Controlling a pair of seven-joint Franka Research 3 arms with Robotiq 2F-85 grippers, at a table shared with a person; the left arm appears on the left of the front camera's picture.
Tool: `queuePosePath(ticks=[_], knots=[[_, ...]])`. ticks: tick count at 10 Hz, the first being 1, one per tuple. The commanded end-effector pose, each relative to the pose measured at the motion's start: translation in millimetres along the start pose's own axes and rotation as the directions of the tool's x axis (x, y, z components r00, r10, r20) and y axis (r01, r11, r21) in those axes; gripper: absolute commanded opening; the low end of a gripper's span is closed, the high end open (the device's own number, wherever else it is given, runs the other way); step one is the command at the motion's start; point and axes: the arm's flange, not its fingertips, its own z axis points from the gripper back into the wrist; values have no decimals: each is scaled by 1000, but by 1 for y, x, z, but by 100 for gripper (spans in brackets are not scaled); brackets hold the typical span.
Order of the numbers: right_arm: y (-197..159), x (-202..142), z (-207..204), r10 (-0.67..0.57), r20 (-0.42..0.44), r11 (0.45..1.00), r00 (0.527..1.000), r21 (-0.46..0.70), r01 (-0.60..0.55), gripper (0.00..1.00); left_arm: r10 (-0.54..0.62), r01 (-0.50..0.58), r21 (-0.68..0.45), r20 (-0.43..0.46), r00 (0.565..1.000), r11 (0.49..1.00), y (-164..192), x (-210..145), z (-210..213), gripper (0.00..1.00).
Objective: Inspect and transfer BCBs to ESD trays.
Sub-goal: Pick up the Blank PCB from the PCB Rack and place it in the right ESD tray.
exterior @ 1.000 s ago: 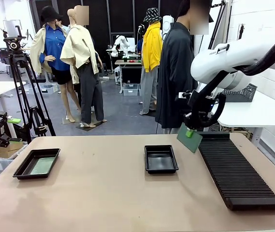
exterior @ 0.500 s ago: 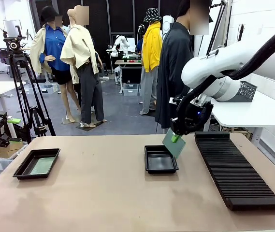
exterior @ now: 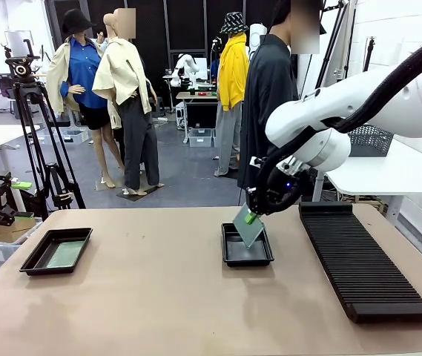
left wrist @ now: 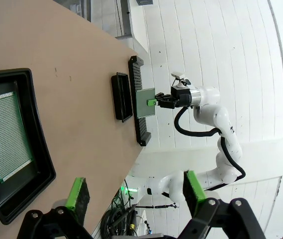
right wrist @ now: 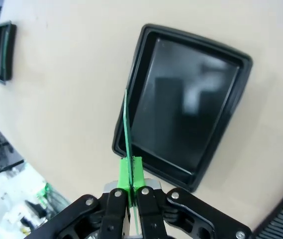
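Currently, one BCB [exterior: 248, 227] hangs tilted, clear of the table [exterior: 159, 311], above the middle ESD tray [exterior: 247, 261], which sits near the table's far edge. The right gripper [exterior: 252, 216] clamps the board's upper edge between its green pads. A second BCB [exterior: 65, 254] lies flat in the other ESD tray [exterior: 33, 270] near the table's left edge. The left gripper [left wrist: 135, 189] hovers by that tray, jaws wide, holding nothing. A black ribbed rack [exterior: 359, 259] runs along the right edge.
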Motion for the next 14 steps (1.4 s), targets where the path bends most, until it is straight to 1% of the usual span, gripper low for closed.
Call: queuePosePath(ticks=[1, 3, 5, 7, 9, 14], knots=[[3, 7, -15, -37, 31, 999, 999, 7, 37, 0, -2, 2, 0, 18, 1000, 1000, -3, -2, -1, 100], [-4, 14, -26, -42, 24, 999, 999, 18, 41, 0, -2, 2, 0, 18, 1000, 1000, -3, -2, -1, 100], [-17, 24, -32, -51, 41, 998, 998, 50, 49, 0, -2, 2, 0, 18, 1000, 1000, -3, -2, -1, 100], [-27, 36, -37, -58, 32, 995, 998, 80, 55, 0, -2, 2, 0, 18, 1000, 1000, -3, -2, -1, 100], [-37, 43, -39, -86, 31, 991, 996, 104, 82, 0, -2, 2, 0, 18, 1000, 1000, -3, -2, -1, 100], [-45, 33, -55, -101, 20, 984, 995, 150, 97, 0, -2, 2, 0, 18, 1000, 1000, -3, -2, -1, 100]])
